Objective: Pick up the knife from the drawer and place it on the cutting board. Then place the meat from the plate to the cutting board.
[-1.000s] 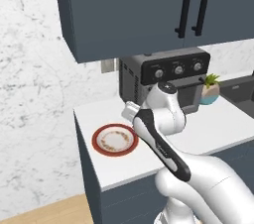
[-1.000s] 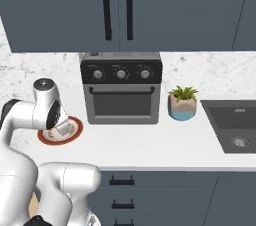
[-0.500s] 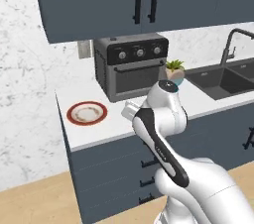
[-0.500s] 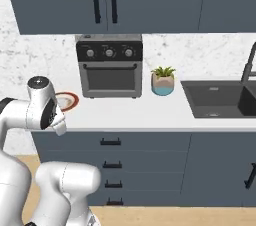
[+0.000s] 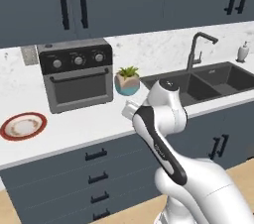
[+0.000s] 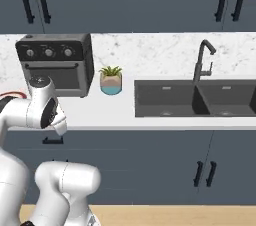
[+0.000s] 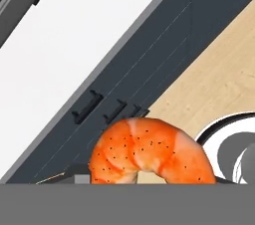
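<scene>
Base has driven right along the counter over the last second. The whole scene has slid left in both base views, so that's camera motion and nothing on the counter moved.

- The two-finger gripper [image 6: 60,126] hangs at the counter edge, closed on the meat [image 7: 152,152], a curled orange piece with fine dark specks. It sits right at the fingertips in the hand view, above slate-blue cabinet fronts and wood floor.
- The round plate with the red-brown rim [image 5: 7,130] was right under the gripper a second ago. It's now well apart on the gripper's left, and its white centre looks bare.
- The black countertop oven with three knobs [image 5: 77,82] is behind and to the left of the gripper. The small green plant in a blue-and-tan pot [image 5: 127,80] is just beyond it. The dark double sink [image 5: 198,82] and black faucet [image 5: 198,49] are off to its right.

My read: the meat is off the plate and in transit, so this is the carry leg to the cutting board. I can't judge the knife step from these frames. The slate-blue drawer fronts with black bar handles [image 5: 94,154] below the gripper look closed.

There's no legible writing: the oven knobs are unmarked at this resolution, and there are no brand marks apart from a small one on the arm's black link.
</scene>
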Robot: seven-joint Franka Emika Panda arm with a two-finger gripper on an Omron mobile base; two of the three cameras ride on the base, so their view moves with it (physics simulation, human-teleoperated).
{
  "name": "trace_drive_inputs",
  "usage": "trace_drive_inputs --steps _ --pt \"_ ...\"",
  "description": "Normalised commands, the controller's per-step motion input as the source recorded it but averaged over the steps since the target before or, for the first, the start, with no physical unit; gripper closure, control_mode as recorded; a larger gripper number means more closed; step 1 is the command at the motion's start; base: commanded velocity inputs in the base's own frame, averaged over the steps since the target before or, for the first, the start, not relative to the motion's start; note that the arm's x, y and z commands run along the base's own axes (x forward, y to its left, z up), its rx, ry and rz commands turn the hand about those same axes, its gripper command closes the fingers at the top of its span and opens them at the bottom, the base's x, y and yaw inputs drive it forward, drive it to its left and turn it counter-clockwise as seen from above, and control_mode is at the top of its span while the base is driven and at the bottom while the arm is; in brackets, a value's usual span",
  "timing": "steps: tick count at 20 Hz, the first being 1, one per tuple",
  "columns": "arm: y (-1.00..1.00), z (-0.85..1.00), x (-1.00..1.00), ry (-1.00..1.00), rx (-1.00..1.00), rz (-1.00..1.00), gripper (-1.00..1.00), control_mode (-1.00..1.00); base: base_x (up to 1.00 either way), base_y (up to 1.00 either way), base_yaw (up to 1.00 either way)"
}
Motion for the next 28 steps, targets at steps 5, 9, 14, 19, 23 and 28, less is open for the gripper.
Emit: trace_drive_inputs --steps 5,9,14,19,23,28 --pt "0.00 0.00 0.00 0.00 0.00 0.00 1.00 1.00 0.44 -1.00 0.00" --pt "0.00 0.00 0.00 0.00 0.00 0.00 1.00 1.00 0.55 -1.00 0.00" --pt "0.00 0.00 0.00 0.00 0.00 0.00 1.00 1.00 0.64 -1.00 0.00" --pt "0.00 0.00 0.00 0.00 0.00 0.00 1.00 1.00 0.67 -1.00 0.00" --pt "0.00 0.00 0.00 0.00 0.00 0.00 1.00 1.00 0.64 -1.00 0.00" --pt "0.00 0.00 0.00 0.00 0.00 0.00 1.00 1.00 0.54 -1.00 0.00"
